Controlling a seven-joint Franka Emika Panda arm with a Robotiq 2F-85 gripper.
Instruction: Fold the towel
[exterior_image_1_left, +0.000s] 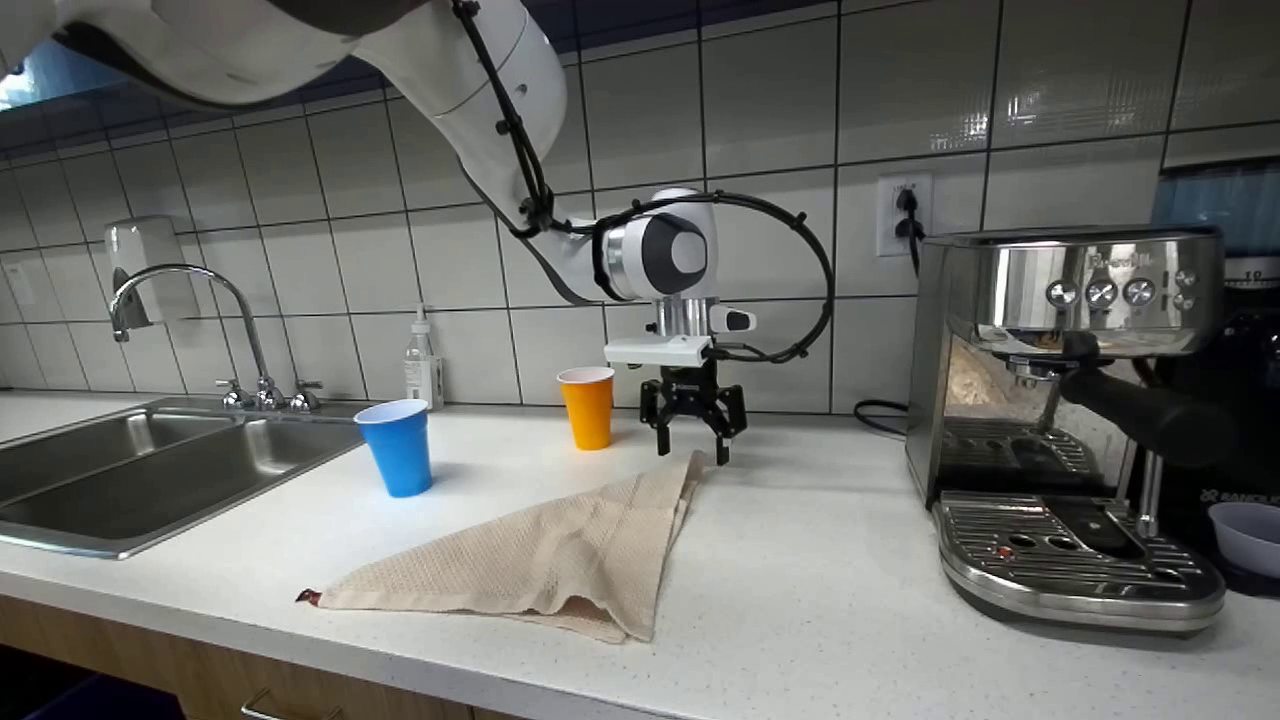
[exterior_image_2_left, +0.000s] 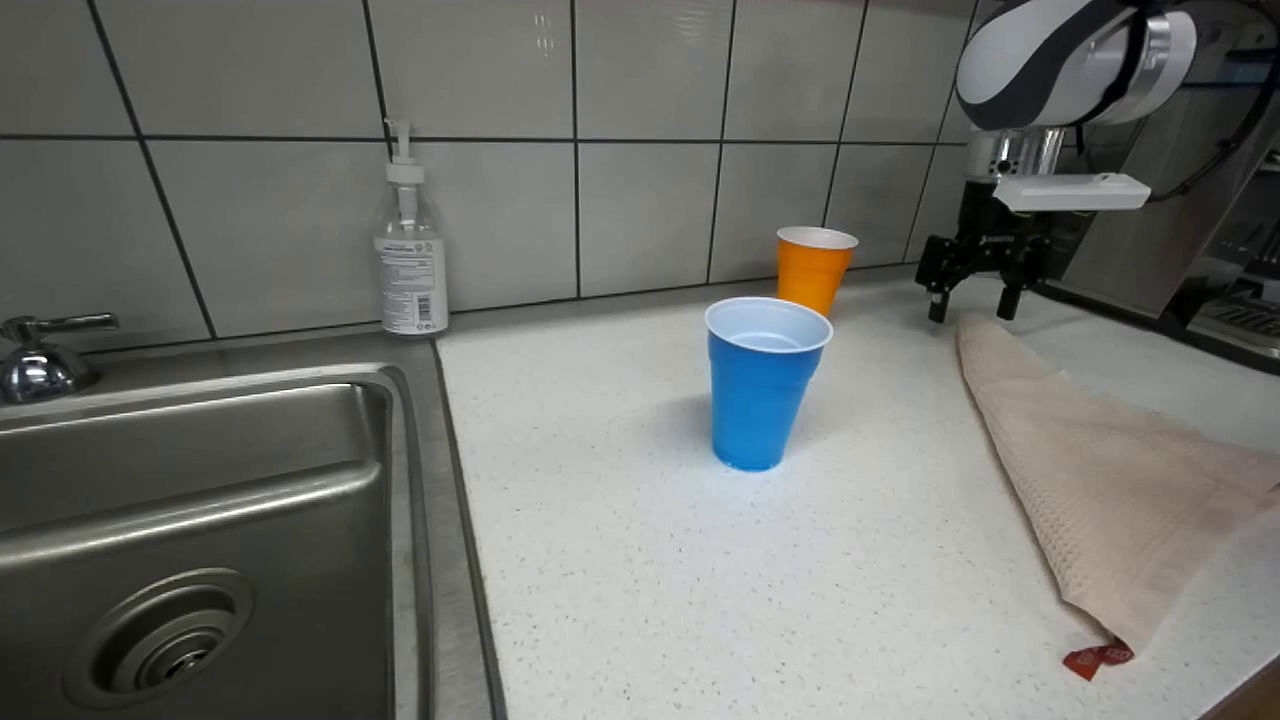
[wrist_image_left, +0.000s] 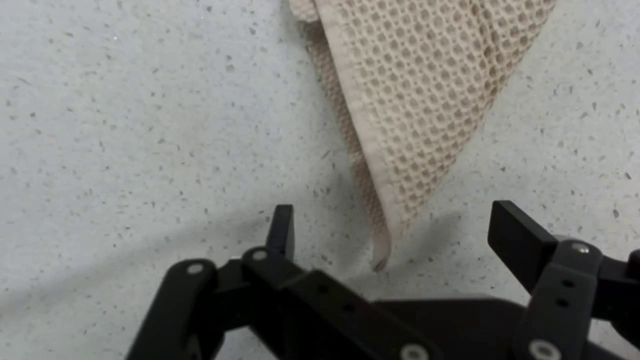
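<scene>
Far left in both exterior views: steel sink (exterior_image_1_left: 200, 475). Then blue cup (exterior_image_1_left: 396, 448) on white surface (exterior_image_1_left: 800, 570), clear pump bottle (exterior_image_1_left: 423, 372) behind. Beige towel (exterior_image_1_left: 530, 550) on surface, rough rumpled triangle, red tag (exterior_image_2_left: 1083, 662) at left corner. Orange cup (exterior_image_1_left: 590, 412) behind towel. Pincer (exterior_image_1_left: 693, 450) over towel's far corner, fingers (wrist_image_left: 520, 242) spread wide; in wrist view, corner shows between, apart from both. Right of pincer: espresso machine (exterior_image_1_left: 1010, 300).

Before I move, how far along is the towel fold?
Done: the towel looks folded at least once, lying in a rough triangle, with a second layer showing under its edge in the wrist view.
In hand: nothing is gripped; the open gripper stands at one pointed corner, seen between its fingers in the wrist view.
Left: probably grasping that corner, folding again and flattening the raised wrinkle.
</scene>
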